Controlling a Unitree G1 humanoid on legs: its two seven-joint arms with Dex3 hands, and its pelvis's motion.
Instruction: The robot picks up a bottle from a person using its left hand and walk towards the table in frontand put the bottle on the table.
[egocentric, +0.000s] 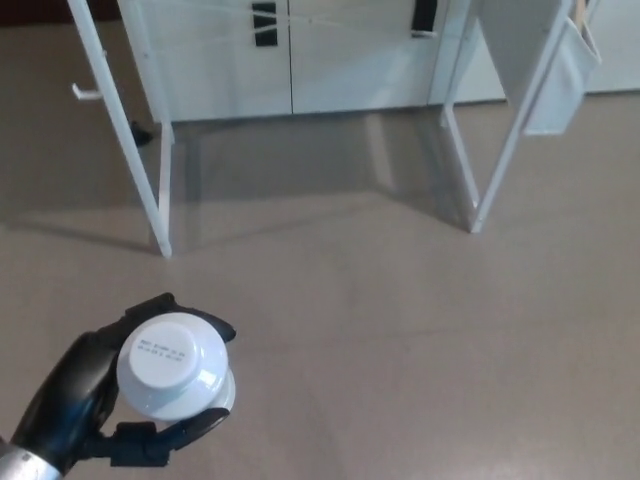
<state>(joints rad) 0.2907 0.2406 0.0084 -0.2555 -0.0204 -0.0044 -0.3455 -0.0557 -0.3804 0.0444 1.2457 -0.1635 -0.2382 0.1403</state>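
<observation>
The white bottle (172, 368) sits low at the left of the head view, seen from straight above, so that its round cap (163, 350) faces the camera. Two short lines of dark print on the cap are too small to read. The left robot hand (75, 395) is clamped around the bottle: black fingers (190, 312) curl over its far side and the thumb (170, 432) presses against its near side. The bottle is held upright in the air above the beige floor (400, 350), touching nothing but the hand.

Well ahead of the bottle stands a white metal frame. Its left leg (125, 130) slants down to the floor at the upper left, and its right leg (515, 130) slants down at the upper right. A white panel (560, 85) hangs against the right leg. Behind the frame, white cabinet doors (230, 60) run along the top edge, with a black handle (264, 22) on each of them. A small dark object (140, 132) lies on the floor just beside the left leg; what it is cannot be told.
</observation>
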